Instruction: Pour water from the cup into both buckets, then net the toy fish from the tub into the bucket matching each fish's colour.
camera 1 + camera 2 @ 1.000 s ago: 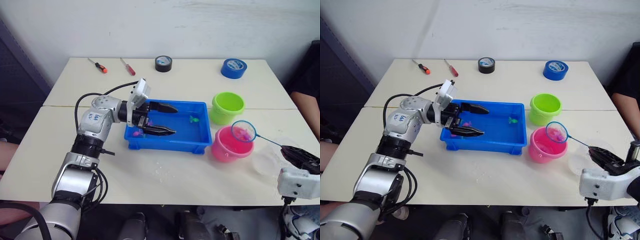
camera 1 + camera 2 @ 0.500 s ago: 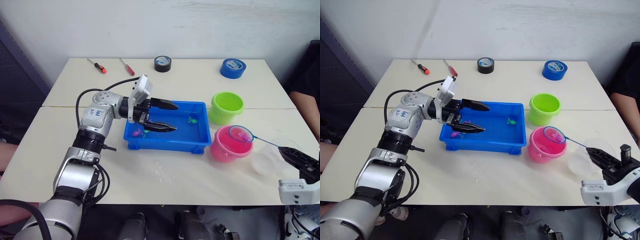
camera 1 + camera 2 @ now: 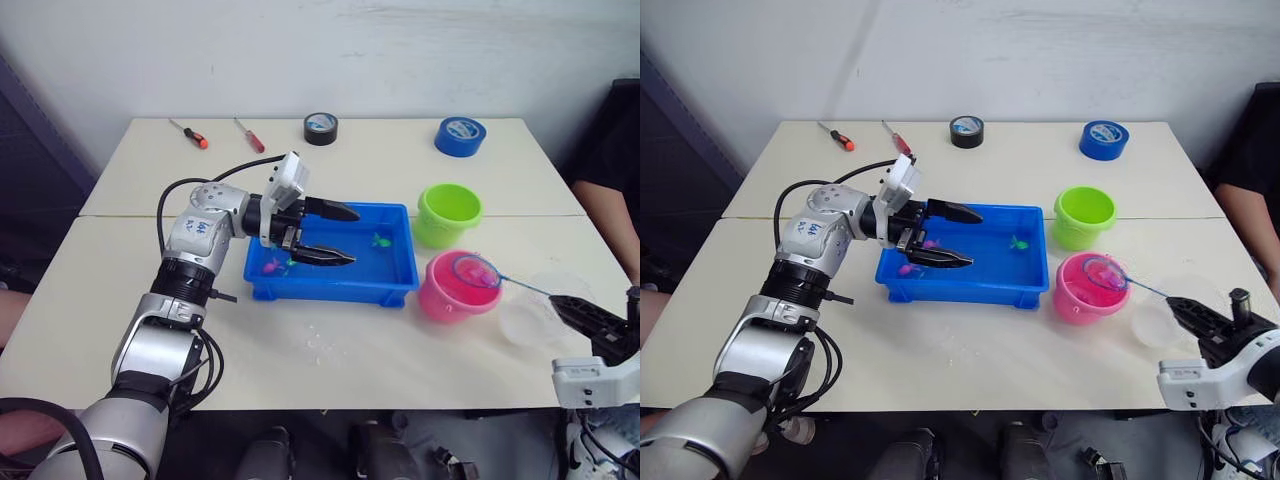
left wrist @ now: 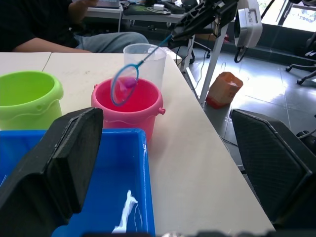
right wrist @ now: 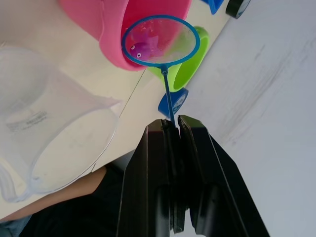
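A pale, matte table (image 3: 380, 330) is standing against a plain white wall, and the work is going on across its middle.

The right gripper (image 5: 174, 129) is pinching its two black fingers tight on the thin blue handle of the net (image 3: 1105, 273). The net's light blue hoop is hanging over the mouth of the pink bucket (image 3: 1082, 295), and a pink fish (image 5: 144, 47) is lying in its clear mesh. Just beside that bucket, toward the right gripper, the clear plastic cup (image 3: 537, 310) is sitting upright on the table; whether water is left in it I cannot tell.

The left gripper (image 3: 332, 234) is hovering over the blue tub (image 3: 395, 270) with its jaws spread wide and gripping nothing. In the tub, a green fish (image 3: 381, 239) is lying near the far right corner and a pink fish (image 3: 271, 267) at the left end. The lime green bucket (image 3: 447, 213) is standing just beyond the pink one.

Judging from this, the netting is under way: one pink fish is about to be tipped out, and at least two fish are waiting. The buckets are smooth, round, glossy plastic, and the tub is a shallow, rimmed rectangle.
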Motion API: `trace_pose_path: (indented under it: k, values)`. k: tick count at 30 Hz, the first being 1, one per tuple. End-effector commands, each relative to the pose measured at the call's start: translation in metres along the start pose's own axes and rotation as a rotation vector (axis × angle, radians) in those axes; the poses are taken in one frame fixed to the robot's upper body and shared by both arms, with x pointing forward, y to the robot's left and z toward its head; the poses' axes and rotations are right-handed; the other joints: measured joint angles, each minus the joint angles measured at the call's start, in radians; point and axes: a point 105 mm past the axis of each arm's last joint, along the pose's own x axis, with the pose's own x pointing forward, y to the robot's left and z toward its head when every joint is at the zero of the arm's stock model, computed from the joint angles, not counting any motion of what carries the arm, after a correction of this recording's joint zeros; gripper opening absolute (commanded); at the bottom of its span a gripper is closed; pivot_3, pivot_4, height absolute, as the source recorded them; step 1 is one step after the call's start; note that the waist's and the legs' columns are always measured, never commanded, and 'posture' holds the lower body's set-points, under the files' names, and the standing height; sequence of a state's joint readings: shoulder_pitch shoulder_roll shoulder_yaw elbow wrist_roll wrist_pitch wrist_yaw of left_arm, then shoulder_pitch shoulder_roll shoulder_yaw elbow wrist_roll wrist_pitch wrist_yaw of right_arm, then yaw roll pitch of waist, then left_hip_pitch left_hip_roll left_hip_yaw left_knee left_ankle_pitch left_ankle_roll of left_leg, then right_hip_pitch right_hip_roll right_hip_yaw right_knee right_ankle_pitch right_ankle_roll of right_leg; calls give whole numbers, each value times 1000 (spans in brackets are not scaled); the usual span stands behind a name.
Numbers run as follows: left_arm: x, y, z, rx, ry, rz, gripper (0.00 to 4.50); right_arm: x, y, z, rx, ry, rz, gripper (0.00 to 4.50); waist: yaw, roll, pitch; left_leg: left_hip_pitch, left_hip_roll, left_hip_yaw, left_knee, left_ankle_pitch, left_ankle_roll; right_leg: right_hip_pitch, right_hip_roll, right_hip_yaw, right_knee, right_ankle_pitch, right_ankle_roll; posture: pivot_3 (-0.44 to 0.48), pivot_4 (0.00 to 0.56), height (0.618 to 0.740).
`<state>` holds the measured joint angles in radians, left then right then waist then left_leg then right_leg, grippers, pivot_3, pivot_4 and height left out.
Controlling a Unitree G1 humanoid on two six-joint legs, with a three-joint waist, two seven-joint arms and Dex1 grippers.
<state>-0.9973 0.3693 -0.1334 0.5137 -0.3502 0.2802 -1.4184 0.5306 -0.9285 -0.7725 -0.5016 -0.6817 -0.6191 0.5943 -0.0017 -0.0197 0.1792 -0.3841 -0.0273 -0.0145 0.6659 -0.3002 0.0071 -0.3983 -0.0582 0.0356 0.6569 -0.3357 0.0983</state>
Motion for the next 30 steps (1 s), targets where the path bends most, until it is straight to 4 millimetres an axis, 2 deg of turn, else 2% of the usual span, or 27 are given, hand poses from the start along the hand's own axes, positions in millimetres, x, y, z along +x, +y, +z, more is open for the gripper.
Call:
trace_pose_path:
  k: [1,4,6,8,10,13,17,19,22,24,28,30]
  values:
    - [-2,3,15,66,-16,14,4447,-1,-20,-9,-7,50,-125,0,0,0,0,0,0,0,0,0,0,0,0,0,0,0,0,0,150,736]
    - [-4,2,15,68,-15,14,4447,-1,-32,-18,-29,93,-168,0,-1,0,0,0,-1,1,1,0,0,0,-1,1,0,0,0,0,150,736]
    - [-5,2,14,70,-13,20,4447,3,-23,-10,-17,51,-122,0,0,0,0,1,0,0,0,1,-1,1,-1,0,0,0,0,0,150,736]
    - [-5,4,15,71,-17,29,4447,7,-5,5,7,-9,-47,0,3,0,0,1,0,0,0,1,-1,1,0,0,0,0,0,0,150,736]
    - [-5,4,15,72,-17,31,4447,7,0,4,53,10,-53,0,5,0,0,0,0,-1,0,1,-1,1,0,-1,0,0,0,0,150,736]
    - [-10,5,11,64,4,46,4447,1,-15,-12,146,77,-147,0,2,0,0,0,-1,0,0,0,-1,1,-1,0,0,0,0,0,150,736]
    - [-25,8,1,38,42,94,4447,-4,-40,-18,196,41,-197,0,-9,0,0,4,-1,1,-1,0,1,4,-1,1,0,0,1,0,150,736]
    - [-35,7,-4,18,56,124,4447,-6,-60,-24,213,22,-230,0,-13,0,0,7,0,1,-2,-1,3,6,0,1,0,0,0,0,150,736]
    - [-55,4,-16,-11,95,192,4447,6,-87,-26,405,-84,-278,0,-28,0,0,9,1,1,-3,-1,3,7,0,1,0,0,0,0,150,736]
    - [-70,1,-23,-28,128,239,4447,25,-96,-16,702,-209,-277,0,-31,-2,1,10,2,1,-3,-2,2,7,0,1,0,0,0,0,150,736]
    - [-98,-4,-28,-45,176,349,4447,67,-97,20,1089,-428,-85,0,-25,-4,3,9,5,-2,-3,-2,0,6,1,-1,1,-1,-2,0,150,736]
    - [-113,-10,-31,-48,211,399,4447,85,-102,39,1226,-516,1,0,-28,-4,3,7,5,-2,-3,-2,0,5,0,-1,1,-1,-2,0,150,736]
